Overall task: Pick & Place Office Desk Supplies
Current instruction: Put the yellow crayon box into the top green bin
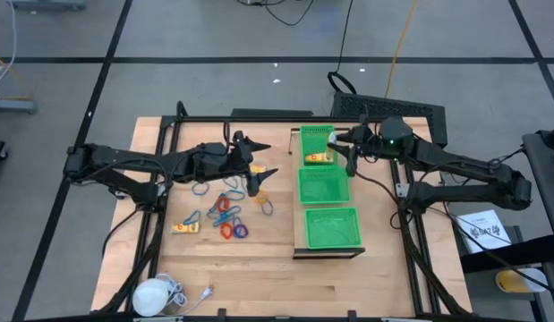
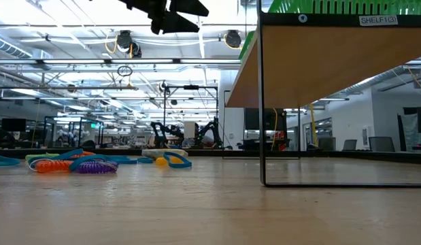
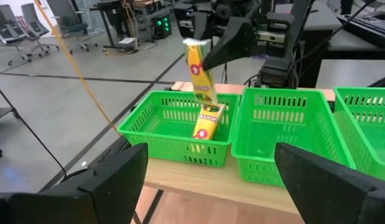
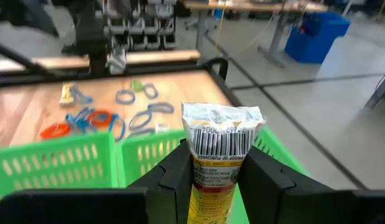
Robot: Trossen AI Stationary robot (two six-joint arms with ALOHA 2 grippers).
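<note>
Count, high view: three green mesh baskets (image 1: 328, 227) are sitting in a row on the shelf. Four yellow packets are showing: one (image 4: 216, 163) in the right claw (image 1: 334, 139), one lying in the end basket (image 3: 206, 122), two on the bench (image 1: 184, 227) among the loose items. One white round object with a cord (image 1: 155, 295) is lying near the bench edge. Rings and blue clips (image 1: 227, 217) are lying tangled together; a sure count is not possible. Two arms are showing.

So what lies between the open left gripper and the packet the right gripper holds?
Only bare wood and the tray's wall, seen in the high view, separate left gripper from packet.
</note>
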